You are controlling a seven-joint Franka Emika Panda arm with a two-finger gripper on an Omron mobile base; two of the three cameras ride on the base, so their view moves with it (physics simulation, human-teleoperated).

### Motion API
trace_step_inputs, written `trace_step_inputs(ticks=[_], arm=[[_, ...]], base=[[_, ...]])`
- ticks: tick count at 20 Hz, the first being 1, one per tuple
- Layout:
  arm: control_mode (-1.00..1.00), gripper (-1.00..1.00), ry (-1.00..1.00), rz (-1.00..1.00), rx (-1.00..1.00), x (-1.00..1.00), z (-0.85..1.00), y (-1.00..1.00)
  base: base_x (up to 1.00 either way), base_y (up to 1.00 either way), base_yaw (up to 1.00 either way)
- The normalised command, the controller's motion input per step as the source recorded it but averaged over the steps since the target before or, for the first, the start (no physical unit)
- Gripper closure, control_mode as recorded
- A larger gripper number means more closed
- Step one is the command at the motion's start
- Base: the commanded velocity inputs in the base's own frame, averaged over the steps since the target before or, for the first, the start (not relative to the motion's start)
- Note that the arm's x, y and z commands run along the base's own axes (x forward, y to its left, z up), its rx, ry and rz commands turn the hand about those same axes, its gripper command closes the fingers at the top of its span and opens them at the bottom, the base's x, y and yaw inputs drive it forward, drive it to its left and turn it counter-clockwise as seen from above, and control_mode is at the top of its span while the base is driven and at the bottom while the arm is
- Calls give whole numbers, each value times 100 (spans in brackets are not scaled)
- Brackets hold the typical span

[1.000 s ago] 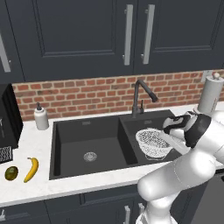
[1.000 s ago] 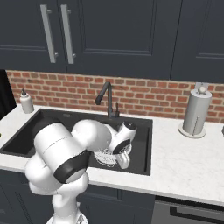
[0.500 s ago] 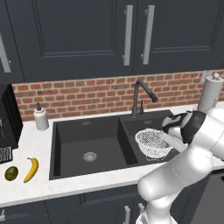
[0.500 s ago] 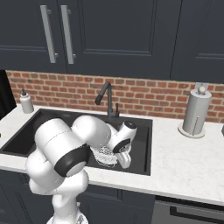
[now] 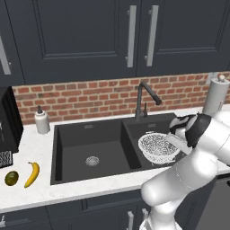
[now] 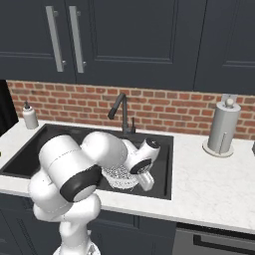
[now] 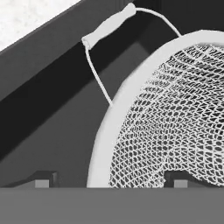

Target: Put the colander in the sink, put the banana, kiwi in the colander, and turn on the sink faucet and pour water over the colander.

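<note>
Reading jaws spread wide: I see gripper [image 7: 109, 183] fingertips either side of colander [image 5: 158, 147] rim, not clamping. Colander sits in sink's [image 5: 85, 131] smaller right basin. Banana [image 5: 32, 174], kiwi [image 5: 11, 178] on counter [image 5: 31, 197], left.

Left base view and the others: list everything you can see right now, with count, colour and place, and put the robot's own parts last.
sink: one, matte black, two basins, set in the white counter.
colander: one, white mesh, sitting in the smaller basin.
sink faucet: one, black, behind the divider between the basins.
banana: one, yellow, on the counter beside the larger basin.
kiwi: one, dark green, next to the banana, on its far side from the sink.
soap dispenser: one, white, by the brick wall.
paper towel holder: one, grey, on the counter at the faucet's other side.
cabinets: dark, above the brick wall.
hand: one, open, straddling the colander's rim.
</note>
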Motion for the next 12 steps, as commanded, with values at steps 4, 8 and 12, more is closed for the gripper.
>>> trace_step_inputs(ticks=[4,8,12], arm=[[-100,-100,-27,7,0,-30,74,0],[-100,-100,-31,5,0,-36,100,0],[-100,-100,-26,3,0,-28,100,7]], base=[[0,0,0],[0,0,0],[0,0,0]])
